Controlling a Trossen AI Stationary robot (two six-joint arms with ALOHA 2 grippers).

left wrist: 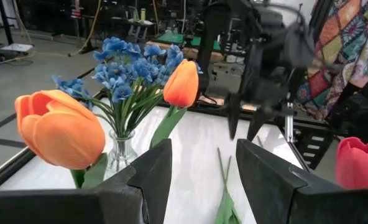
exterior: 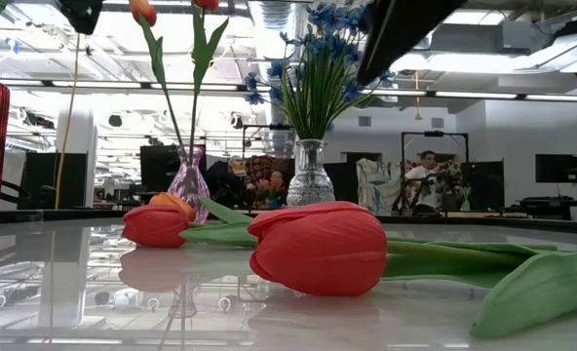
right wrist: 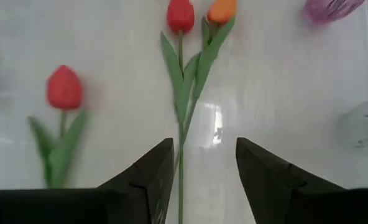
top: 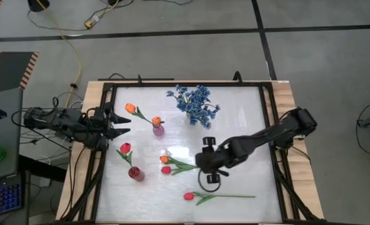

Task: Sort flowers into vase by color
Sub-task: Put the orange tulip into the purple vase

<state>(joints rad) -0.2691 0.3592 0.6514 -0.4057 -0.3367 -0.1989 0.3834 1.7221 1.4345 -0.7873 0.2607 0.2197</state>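
Blue sprigs [top: 194,103] already filled the clear vase [exterior: 310,175]. Left of it, the purple vase [top: 159,130] held two orange tulips [top: 130,108]; nearer still, the red vase [top: 135,174] held one red tulip [top: 125,149]. Three tulips [top: 175,165] lay loose. The right gripper [top: 212,181] hovered open and empty over them; the left gripper [top: 124,124] waited open beside the purple vase.

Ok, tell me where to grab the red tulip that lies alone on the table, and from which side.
Take the bare green stem beyond the leaves, well away from the red tulip bud. The flower lies flat, so come straight down from above with the pincer fingers on either side of the thin stem. The open right pincer is probably the nearer one.
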